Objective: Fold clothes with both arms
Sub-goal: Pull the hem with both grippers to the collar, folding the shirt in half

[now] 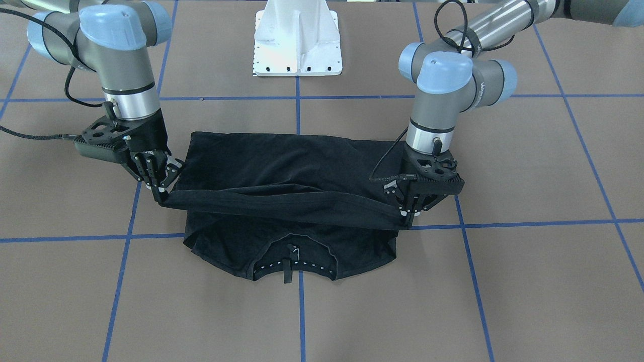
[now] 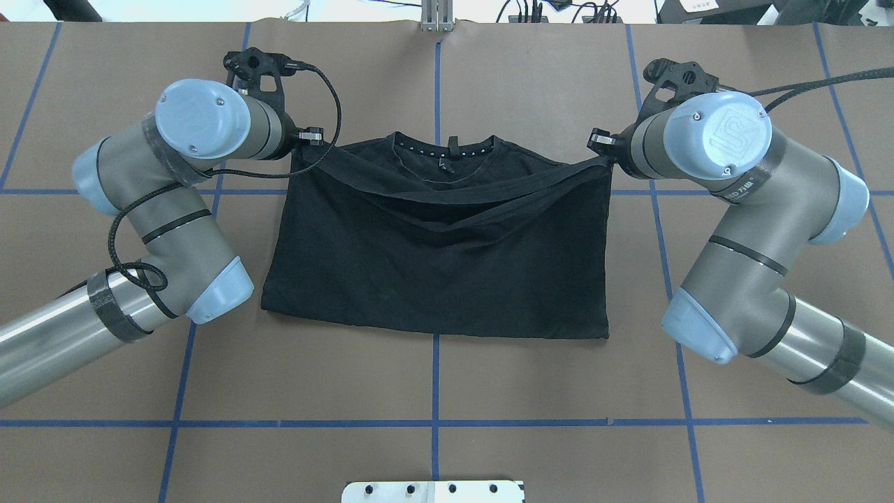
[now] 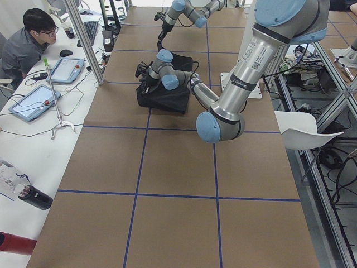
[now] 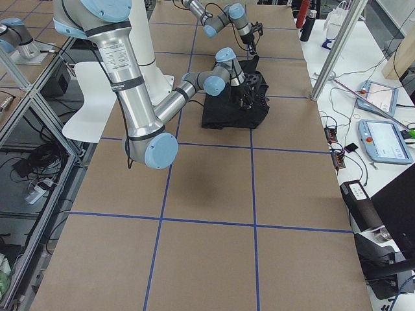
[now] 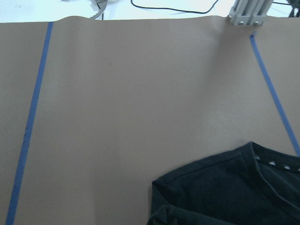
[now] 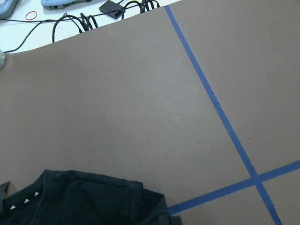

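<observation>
The black T-shirt lies flat on the brown table, its collar on the side far from the robot. No chest print shows. Its hem edge is lifted and stretched as a taut band between both grippers, above the shirt's middle. My left gripper is shut on one end of that band, and my right gripper is shut on the other. In the overhead view the shirt spans between the left gripper and the right gripper. The wrist views show the shirt's studded collar edge.
The white base pedestal stands behind the shirt on the robot's side. Blue tape lines grid the brown table. An operator sits at a side desk with tablets. Cables lie past the table's far edge.
</observation>
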